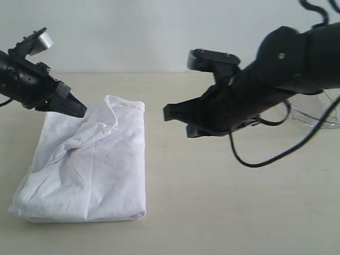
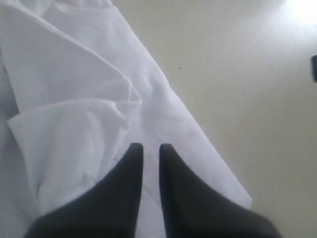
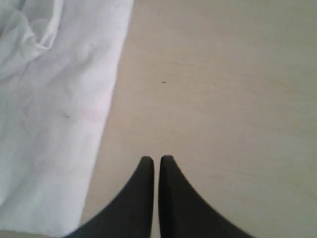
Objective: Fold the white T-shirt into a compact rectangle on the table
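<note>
The left arm's jaws stand a narrow slit apart with nothing between them. Their black fingers point down over the white T-shirt, close to a raised, curled fold near the shirt's far edge. Whether the tips touch the cloth cannot be told.

The right arm's jaws are pressed together and empty, their black fingers above bare table, just beside the shirt's long straight edge and apart from it. In the exterior view this arm reaches in from the right toward the middle, raised off the surface, with a black cable looping beneath it.

The T-shirt lies on the left part of the pale beige table, folded into a rough, wrinkled rectangle, its plain white side showing. A round wire basket sits at the far right, partly hidden behind the right arm. A plain pale wall runs behind the table.
</note>
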Tool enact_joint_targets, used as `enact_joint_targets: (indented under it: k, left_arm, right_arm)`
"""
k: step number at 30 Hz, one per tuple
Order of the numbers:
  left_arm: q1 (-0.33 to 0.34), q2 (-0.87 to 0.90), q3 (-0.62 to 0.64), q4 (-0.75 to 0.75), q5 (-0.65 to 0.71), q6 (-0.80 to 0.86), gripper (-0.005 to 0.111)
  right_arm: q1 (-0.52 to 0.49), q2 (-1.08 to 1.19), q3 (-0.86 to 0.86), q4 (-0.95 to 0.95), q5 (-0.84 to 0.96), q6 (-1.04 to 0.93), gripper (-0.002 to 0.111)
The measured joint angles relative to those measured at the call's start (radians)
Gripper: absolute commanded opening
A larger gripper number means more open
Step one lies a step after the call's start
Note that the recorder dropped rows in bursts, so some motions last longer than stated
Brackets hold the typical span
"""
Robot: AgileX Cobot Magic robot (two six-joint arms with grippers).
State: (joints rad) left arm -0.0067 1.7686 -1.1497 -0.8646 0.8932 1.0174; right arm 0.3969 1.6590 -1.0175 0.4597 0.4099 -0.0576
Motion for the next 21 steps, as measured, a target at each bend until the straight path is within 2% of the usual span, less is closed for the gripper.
enact_joint_targets:
  k: [3, 5, 10, 15, 21]
  left_arm:
    - [-0.036, 0.037, 0.0, 0.0, -0.061, 0.033, 0.054]
    - [-0.064, 0.063, 0.0, 0.0, -0.105, 0.04, 0.062]
    - [-0.125, 0.121, 0.0, -0.002, -0.214, 0.065, 0.062]
    - [-0.18, 0.154, 0.0, -0.002, -0.306, 0.112, 0.062]
    - [-0.197, 0.171, 0.0, 0.018, -0.394, 0.119, 0.062]
  right_arm:
    - [-0.076, -0.074, 0.063, 0.0, 0.0, -0.029, 0.0]
    - [-0.123, -0.116, 0.093, 0.0, 0.0, -0.047, 0.0]
    - [-0.199, -0.167, 0.118, 0.0, 0.017, -0.093, 0.0]
    - [-0.21, -0.17, 0.122, 0.0, 0.023, -0.11, 0.0]
    - [-0.21, -0.17, 0.122, 0.0, 0.023, -0.124, 0.0]
